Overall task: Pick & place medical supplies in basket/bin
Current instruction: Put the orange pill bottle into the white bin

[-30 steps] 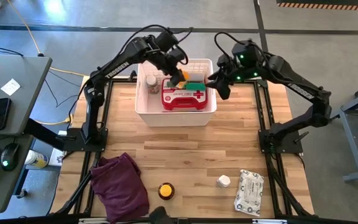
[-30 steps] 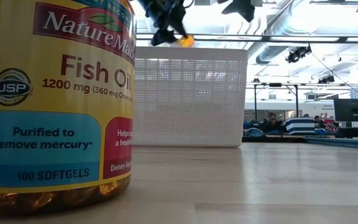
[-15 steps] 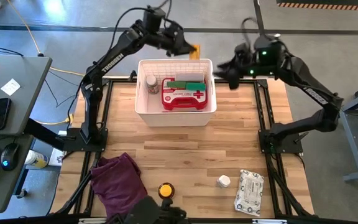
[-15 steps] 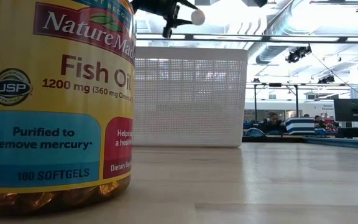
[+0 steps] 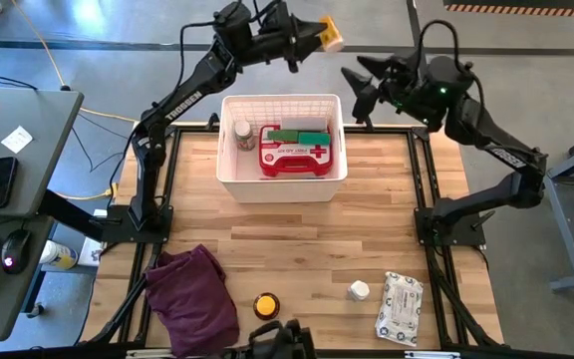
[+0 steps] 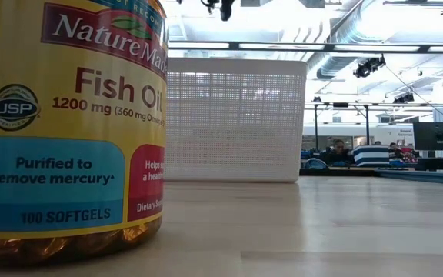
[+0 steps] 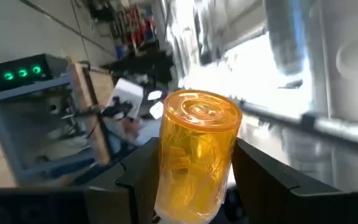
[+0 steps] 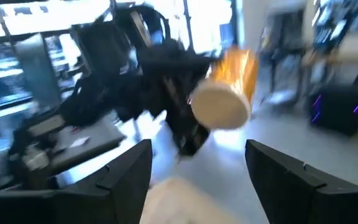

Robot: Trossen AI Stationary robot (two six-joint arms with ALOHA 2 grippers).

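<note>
The amber bottle with its white cap is clamped between the fingers of the left gripper, raised beyond the basket's far edge, at about one o'clock from the basket. In the left wrist view the bottle is seen gripped on both sides by the dark fingers. In the right wrist view the same bottle is shown cap-first, held out by the left arm.

The right gripper is held at about four to five o'clock from the bottle, close to it but apart from it, with its fingers spread wide and nothing between them.

The white basket is placed at the twelve o'clock side of the wooden table. Inside it a red first-aid case with a white cross is laid, a green item is set on top of the case, and a small bottle with a white lid is stood at the case's nine o'clock side.

Along the six o'clock edge of the table, a purple cloth is bunched at the seven o'clock corner. A yellow-lidded jar is stood near six o'clock, a small white bottle is stood at about five o'clock, and a white wipes pack is laid just beside that bottle.

In the low view the fish oil jar fills the near side, and the basket's perforated wall is seen behind it.
</note>
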